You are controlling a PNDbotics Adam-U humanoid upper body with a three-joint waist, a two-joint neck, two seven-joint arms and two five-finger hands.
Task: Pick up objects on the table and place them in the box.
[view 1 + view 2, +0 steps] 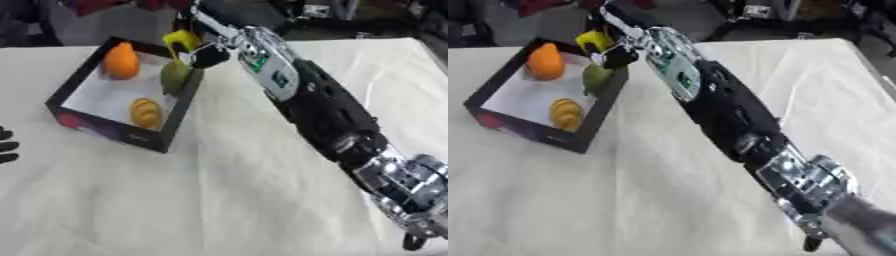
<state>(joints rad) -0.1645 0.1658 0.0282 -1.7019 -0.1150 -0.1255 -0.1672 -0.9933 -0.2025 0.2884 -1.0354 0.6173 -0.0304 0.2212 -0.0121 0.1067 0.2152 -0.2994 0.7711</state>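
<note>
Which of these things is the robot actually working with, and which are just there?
Job:
box
orange fruit
green fruit
ridged golden piece
yellow thing in right hand

Just there:
white tablecloth
left hand, idle

- Both views looked down from the robot's head onto the cloth-covered table (219,200), tilted slightly askew.
- The left eye view sat a touch leftward (it alone caught the left hand (7,146) at its edge).
- Both shared the box (531,131) at upper left and the right arm (324,115) crossing diagonally, fairly close.
</note>
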